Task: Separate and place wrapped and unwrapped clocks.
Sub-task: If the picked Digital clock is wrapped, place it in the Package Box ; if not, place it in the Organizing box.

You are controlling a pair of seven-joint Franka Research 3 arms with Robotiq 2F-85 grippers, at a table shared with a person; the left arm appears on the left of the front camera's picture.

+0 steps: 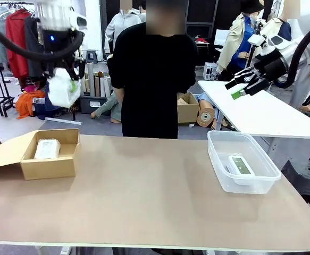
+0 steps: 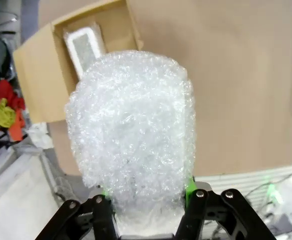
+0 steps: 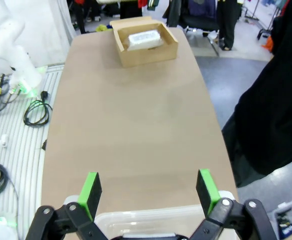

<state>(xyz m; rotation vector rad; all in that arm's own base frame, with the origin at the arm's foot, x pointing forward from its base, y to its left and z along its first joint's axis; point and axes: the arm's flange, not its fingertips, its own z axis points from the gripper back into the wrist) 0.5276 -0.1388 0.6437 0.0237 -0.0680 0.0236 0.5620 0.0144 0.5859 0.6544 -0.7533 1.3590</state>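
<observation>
My left gripper (image 1: 64,90) hangs high above the table's left side, shut on a rounded bubble-wrapped bundle (image 1: 63,88). In the left wrist view that wrapped bundle (image 2: 130,135) stands up between the green pads (image 2: 190,186). Below it, a flat wrapped bundle (image 1: 47,149) lies inside the open cardboard box (image 1: 56,167); the same bundle (image 2: 84,47) rests in the box (image 2: 40,75). The unwrapped white clock (image 1: 241,164) with its grey-green screen lies in the clear plastic bin (image 1: 218,170). My right gripper (image 1: 239,87) is raised at the upper right, open and holding nothing (image 3: 148,187).
A person in black (image 1: 152,79) stands at the far edge of the table (image 1: 144,196). A second white table (image 1: 271,114) is at the back right. The bin's rim (image 3: 151,217) sits well below my right fingers. Cables (image 3: 35,112) lie on the floor beside the table.
</observation>
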